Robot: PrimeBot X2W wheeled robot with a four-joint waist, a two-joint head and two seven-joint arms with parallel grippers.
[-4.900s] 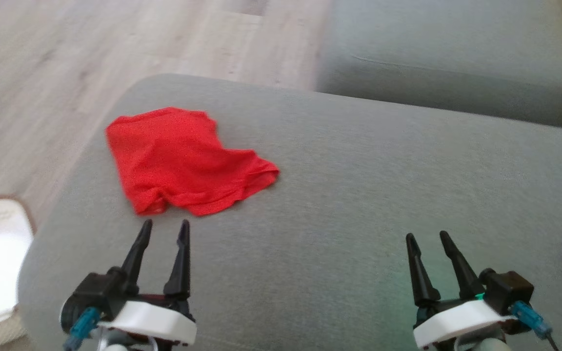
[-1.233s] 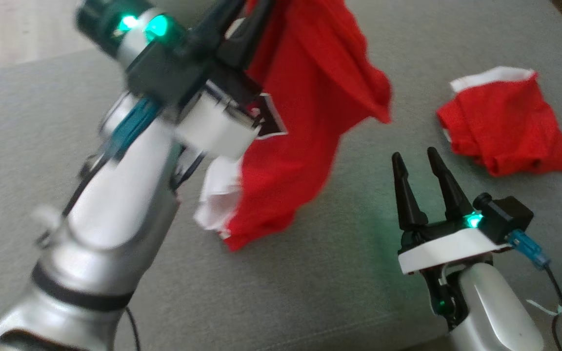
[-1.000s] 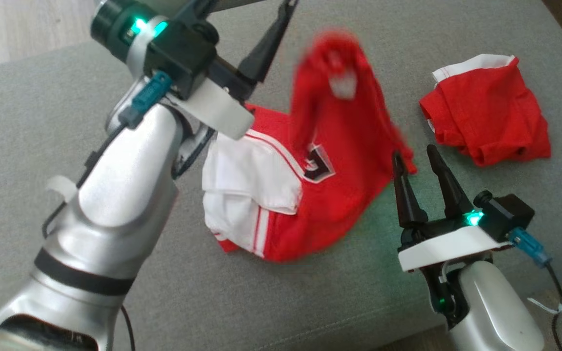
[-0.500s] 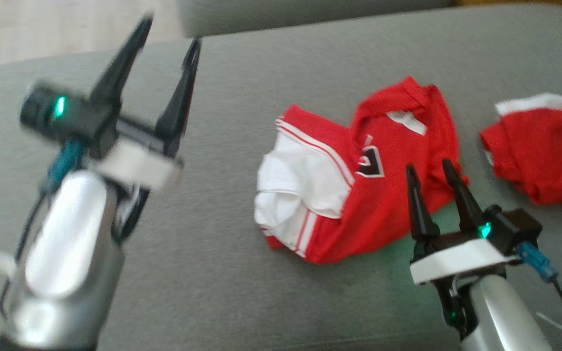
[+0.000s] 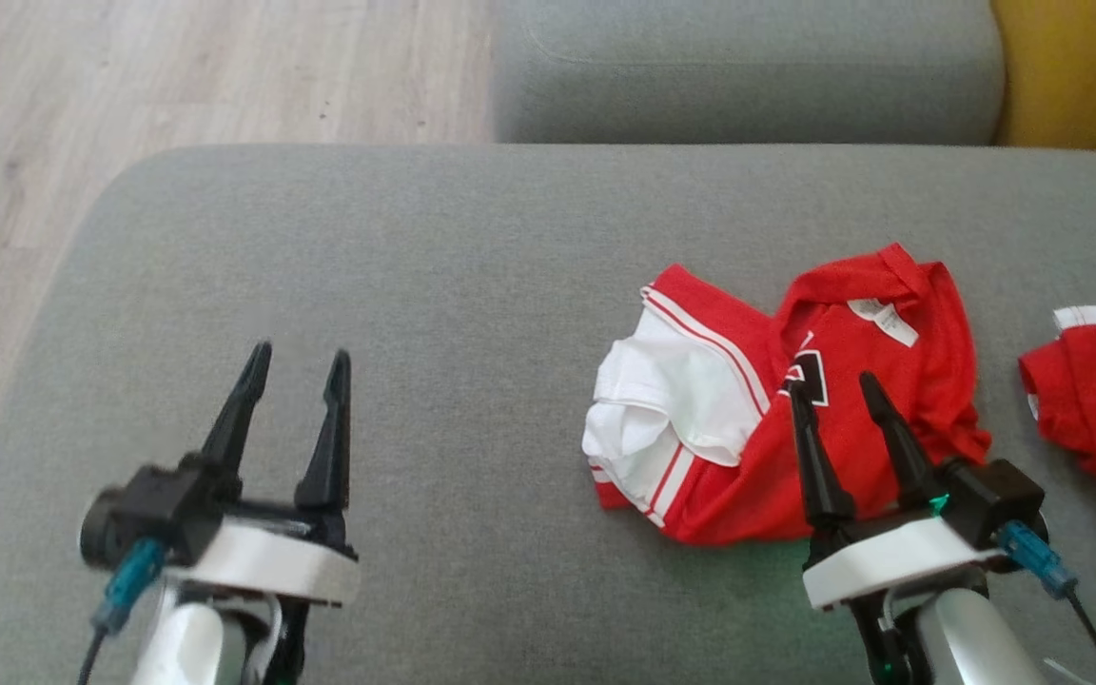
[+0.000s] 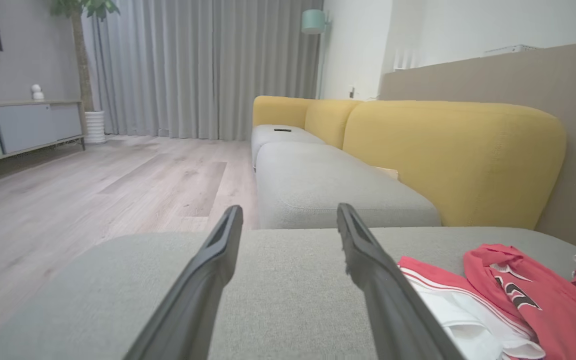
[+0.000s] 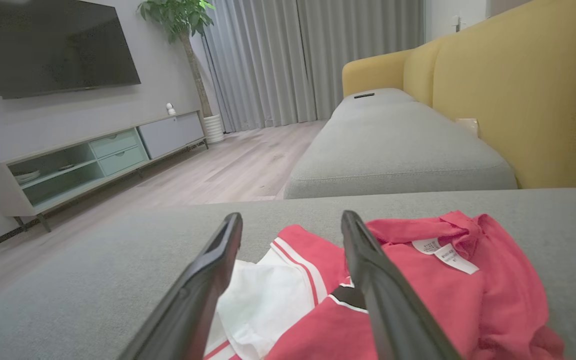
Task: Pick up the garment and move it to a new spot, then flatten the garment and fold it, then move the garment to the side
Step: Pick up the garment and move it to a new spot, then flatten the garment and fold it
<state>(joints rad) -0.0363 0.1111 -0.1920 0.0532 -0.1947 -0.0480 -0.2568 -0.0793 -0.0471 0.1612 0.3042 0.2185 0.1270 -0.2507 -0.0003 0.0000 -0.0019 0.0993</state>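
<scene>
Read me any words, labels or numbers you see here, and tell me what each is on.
White neck tag on the red and white garment: printed lines, too small to read.
Black and white emblem on the garment's chest: creased and partly hidden, unreadable.
Nothing else is legible.

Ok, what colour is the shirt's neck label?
White label with dark print; clearest in right wrist view.

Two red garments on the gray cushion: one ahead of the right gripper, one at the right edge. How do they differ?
The near garment shows a white striped panel, a black emblem and a neck label; the edge garment shows red with one white band. The near garment lies whole in the head view; the edge garment is cut by the frame. Both are red, crumpled and unheld on the cushion.
</scene>
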